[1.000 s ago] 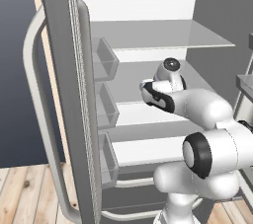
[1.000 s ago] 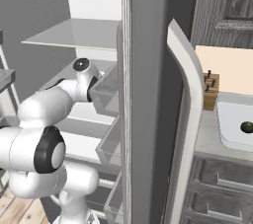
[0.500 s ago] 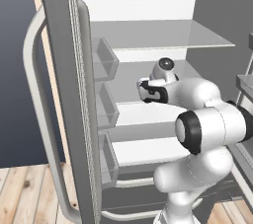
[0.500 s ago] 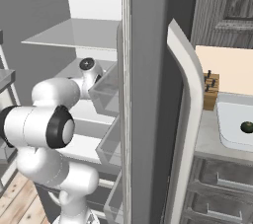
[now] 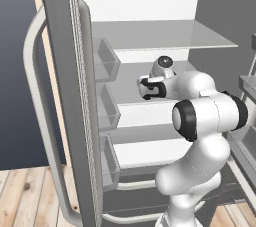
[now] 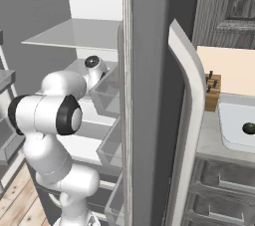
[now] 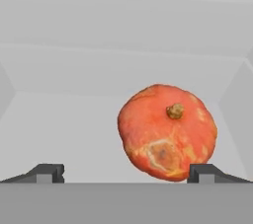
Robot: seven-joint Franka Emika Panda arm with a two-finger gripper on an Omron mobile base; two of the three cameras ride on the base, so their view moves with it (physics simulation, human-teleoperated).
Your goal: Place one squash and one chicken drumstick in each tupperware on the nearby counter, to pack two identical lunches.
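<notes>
An orange-red squash (image 7: 168, 139), round and flattish with a brown stem nub, lies on a white fridge shelf (image 7: 64, 134) just ahead of my gripper (image 7: 126, 172). The gripper is open. The squash sits between the two finger tips, close to the right-hand fingertip (image 7: 207, 171) and well apart from the left one. From the left base view, my gripper (image 5: 142, 87) reaches in over the middle shelf of the open fridge. A strip of the pale counter (image 6: 209, 140) lies at the right of the fridge.
The open fridge door (image 5: 70, 96) with its bins (image 5: 105, 61) stands close on the left of the arm, and the other door (image 6: 149, 100) close on its right. A glass shelf (image 5: 160, 36) hangs above the hand. A knife block (image 6: 212, 93) and a white basin (image 6: 234, 125) are on the counter.
The arm has stretched deeper into the fridge, its elbow swinging up and forward. The hand has shifted a little to the left over the middle shelf. The gripper stays open.
</notes>
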